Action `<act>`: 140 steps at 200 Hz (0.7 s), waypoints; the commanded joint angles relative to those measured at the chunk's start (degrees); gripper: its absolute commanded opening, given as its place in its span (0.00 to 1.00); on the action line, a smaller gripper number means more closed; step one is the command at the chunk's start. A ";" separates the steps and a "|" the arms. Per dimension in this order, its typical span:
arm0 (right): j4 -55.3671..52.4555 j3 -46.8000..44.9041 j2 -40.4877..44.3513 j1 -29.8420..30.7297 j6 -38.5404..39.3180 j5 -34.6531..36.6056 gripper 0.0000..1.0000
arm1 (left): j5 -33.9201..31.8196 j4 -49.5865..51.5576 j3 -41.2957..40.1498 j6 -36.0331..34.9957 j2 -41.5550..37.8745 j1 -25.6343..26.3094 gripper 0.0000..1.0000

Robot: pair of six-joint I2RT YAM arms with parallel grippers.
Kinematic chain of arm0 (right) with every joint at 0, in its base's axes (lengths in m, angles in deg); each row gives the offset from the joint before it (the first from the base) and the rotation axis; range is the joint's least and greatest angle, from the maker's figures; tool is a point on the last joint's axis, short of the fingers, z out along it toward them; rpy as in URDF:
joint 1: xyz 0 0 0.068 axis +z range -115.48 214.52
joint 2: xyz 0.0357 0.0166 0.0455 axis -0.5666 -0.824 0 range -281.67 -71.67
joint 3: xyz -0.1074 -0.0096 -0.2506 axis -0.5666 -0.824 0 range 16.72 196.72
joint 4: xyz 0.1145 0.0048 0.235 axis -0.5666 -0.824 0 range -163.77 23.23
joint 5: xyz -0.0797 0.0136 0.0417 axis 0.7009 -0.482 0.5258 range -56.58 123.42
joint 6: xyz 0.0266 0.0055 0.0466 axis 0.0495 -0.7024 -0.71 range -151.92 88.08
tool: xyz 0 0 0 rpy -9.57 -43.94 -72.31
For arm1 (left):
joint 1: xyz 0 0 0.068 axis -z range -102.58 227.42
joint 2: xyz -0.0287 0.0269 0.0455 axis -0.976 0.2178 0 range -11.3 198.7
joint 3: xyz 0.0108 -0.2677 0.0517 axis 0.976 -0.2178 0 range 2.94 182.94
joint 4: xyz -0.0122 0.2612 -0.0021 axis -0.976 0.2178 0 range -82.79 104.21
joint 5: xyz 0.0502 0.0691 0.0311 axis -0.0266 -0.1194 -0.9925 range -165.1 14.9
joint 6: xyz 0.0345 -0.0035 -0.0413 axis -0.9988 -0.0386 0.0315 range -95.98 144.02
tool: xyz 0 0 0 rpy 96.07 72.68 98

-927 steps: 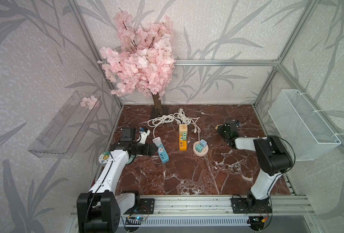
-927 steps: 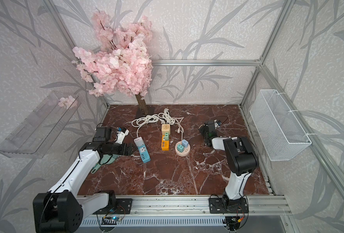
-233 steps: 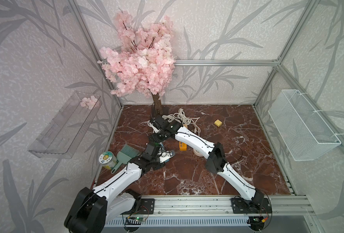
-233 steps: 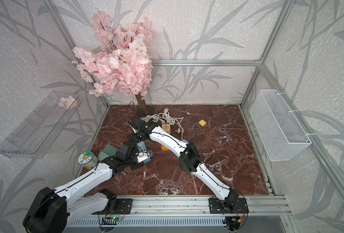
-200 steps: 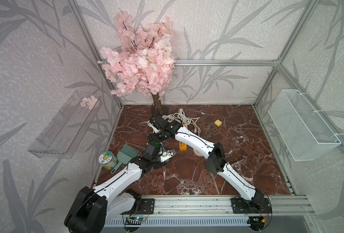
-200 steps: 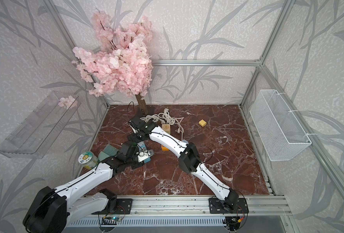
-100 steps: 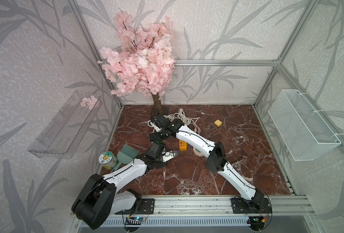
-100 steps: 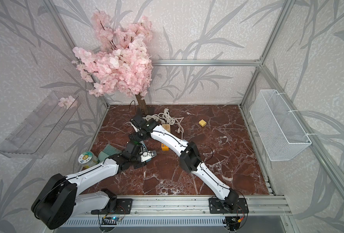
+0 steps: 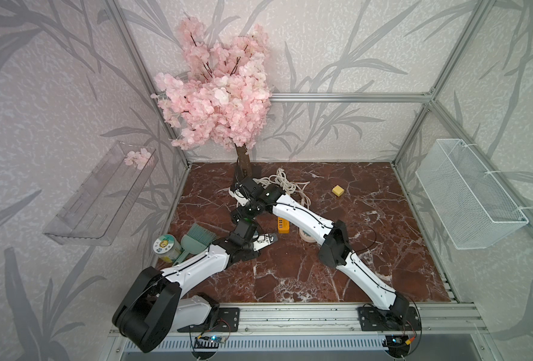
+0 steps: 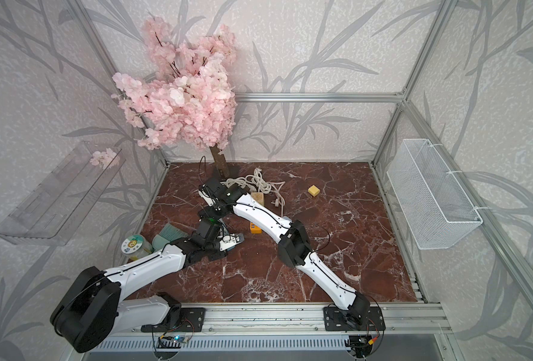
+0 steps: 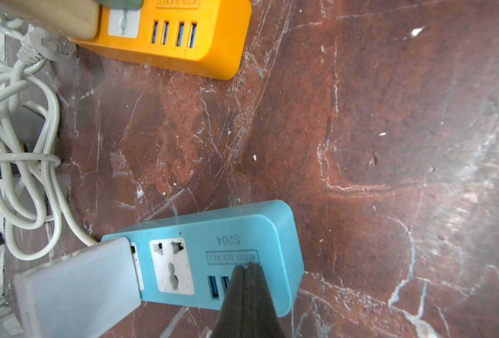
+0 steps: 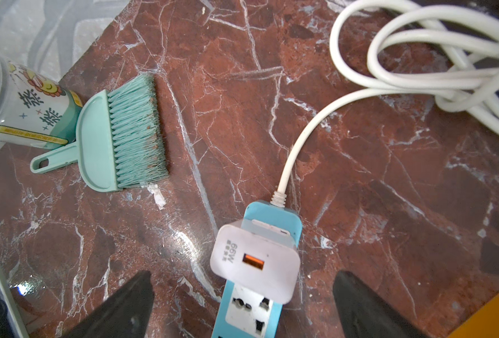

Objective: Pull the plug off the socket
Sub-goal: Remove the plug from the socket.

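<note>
A white plug (image 12: 254,263), a rounded block with an orange USB port, sits pushed into a glossy turquoise socket strip (image 11: 236,231) toward 9 o'clock of the table's centre. The right gripper (image 12: 242,281) stands wide, one black finger on each side of the plug, clear of it. The left gripper (image 11: 249,272), pinched tight together, points its tips at the strip's USB end. A smooth white cord (image 12: 418,73) loops from the strip. An orange strip (image 9: 283,224) lies at its 3 o'clock. The table (image 9: 368,250) is red-brown veined marble, inside walls of grey leaf-patterned paper.
</note>
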 commanded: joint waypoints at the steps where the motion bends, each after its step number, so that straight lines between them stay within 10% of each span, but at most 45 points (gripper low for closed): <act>1: 0.03 1.71 -1.92 -0.25 2.96 0.30 1.00 | -0.04 3.62 0.02 -0.29 1.46 0.46 0.00; 140: 4.84 1.37 -4.76 -0.21 3.76 2.70 0.96 | 0.04 3.14 -0.24 -0.20 2.07 0.51 0.00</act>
